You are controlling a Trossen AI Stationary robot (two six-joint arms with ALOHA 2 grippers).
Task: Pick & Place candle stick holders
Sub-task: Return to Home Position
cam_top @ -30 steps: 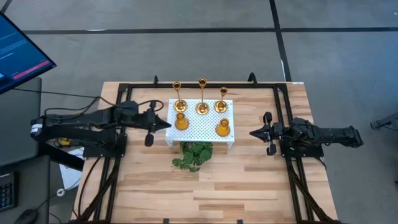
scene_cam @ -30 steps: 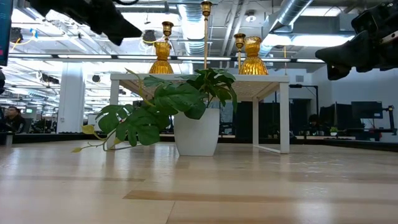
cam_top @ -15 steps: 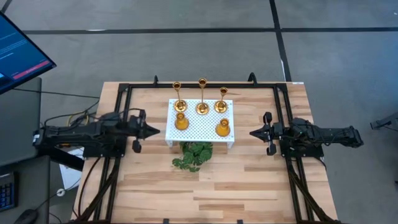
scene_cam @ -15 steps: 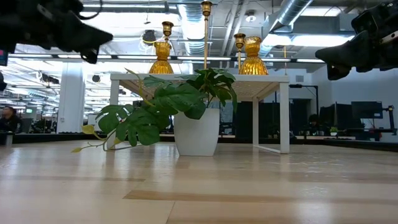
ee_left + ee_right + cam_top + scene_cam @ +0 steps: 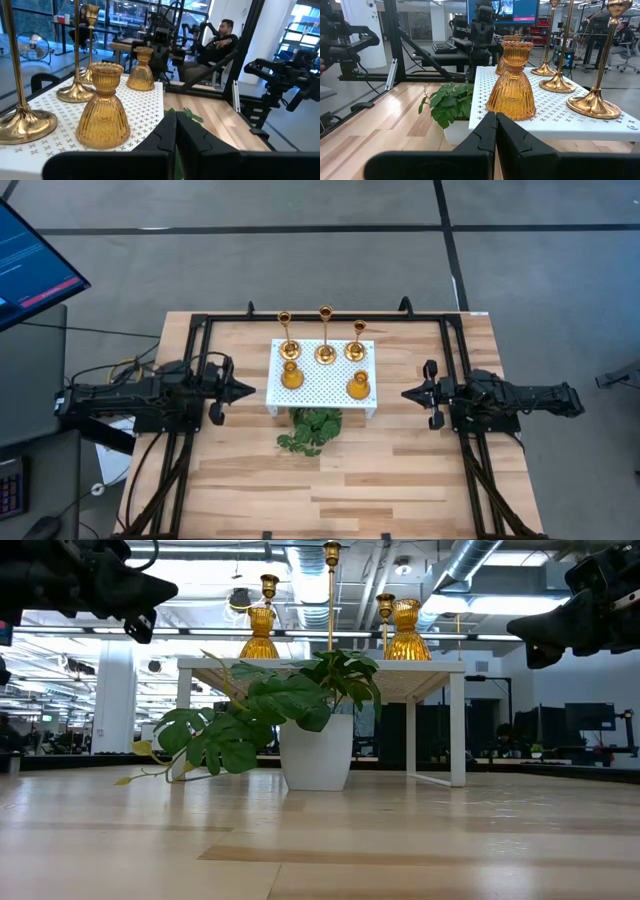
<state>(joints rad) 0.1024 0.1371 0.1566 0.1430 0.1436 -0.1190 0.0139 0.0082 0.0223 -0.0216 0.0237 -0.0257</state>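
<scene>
Five gold candle stick holders stand by their bases on the white perforated platform (image 5: 322,385). Three tall thin-stemmed ones (image 5: 325,335) line its far edge. Two short amber ones stand in front: the left one (image 5: 291,375), also in the left wrist view (image 5: 103,116), and the right one (image 5: 358,385), also in the right wrist view (image 5: 512,85). My left gripper (image 5: 250,391) is shut and empty, left of the platform. My right gripper (image 5: 406,394) is shut and empty, right of the platform.
A green leafy plant in a white pot (image 5: 313,428) stands just in front of the platform. A black frame (image 5: 200,330) runs along the table's far edge and sides. Bare wood lies toward the near edge (image 5: 330,490). A person (image 5: 220,37) sits beyond the table.
My left gripper has drawn back from the short left holder toward the table's left edge and a little toward the near edge, and has come lower. The holders stand as before.
</scene>
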